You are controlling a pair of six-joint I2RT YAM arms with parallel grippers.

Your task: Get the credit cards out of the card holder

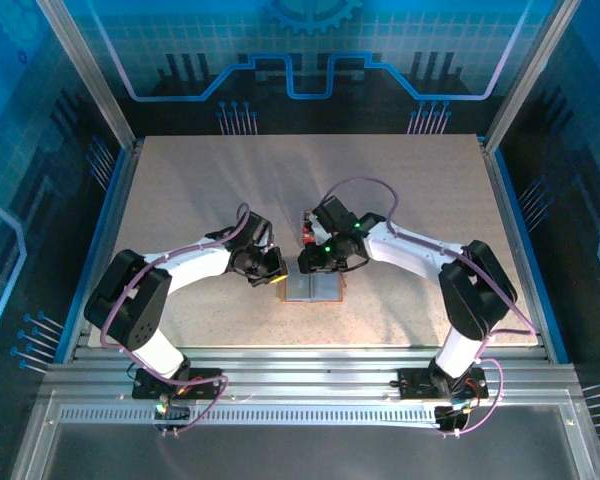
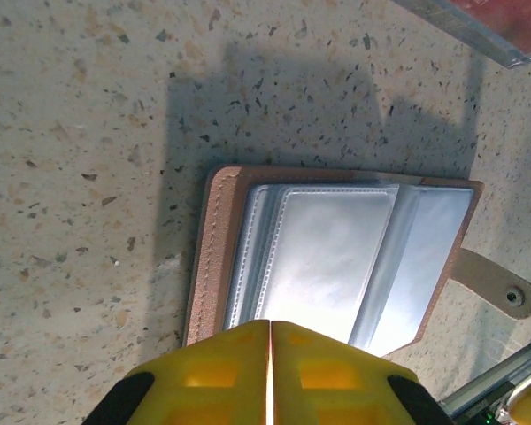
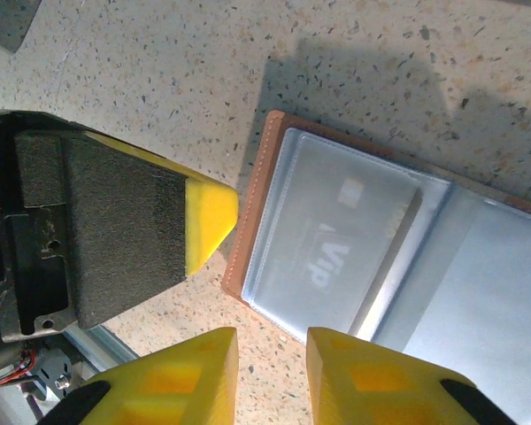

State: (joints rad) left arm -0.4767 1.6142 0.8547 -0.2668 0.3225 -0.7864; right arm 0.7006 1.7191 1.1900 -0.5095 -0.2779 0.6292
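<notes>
The card holder (image 1: 313, 290) lies open flat on the table, brown rim around clear plastic sleeves (image 2: 336, 257). In the right wrist view a pale card (image 3: 354, 239) marked "Vip" shows inside the top sleeve of the card holder (image 3: 478, 292). My left gripper (image 1: 273, 268) is shut with nothing visible between its fingers, its tips (image 2: 272, 329) over the holder's near edge. One left fingertip (image 3: 208, 217) sits right at the brown rim. My right gripper (image 1: 315, 262) hovers beside the holder's corner, open a little (image 3: 272, 345), with bare table between its fingers.
A clear plastic container (image 1: 307, 228) with red cards inside stands just behind the holder, its corner (image 2: 500, 31) at the top right of the left wrist view. The holder's strap with a snap (image 2: 504, 288) sticks out sideways. Speckled table surrounds it.
</notes>
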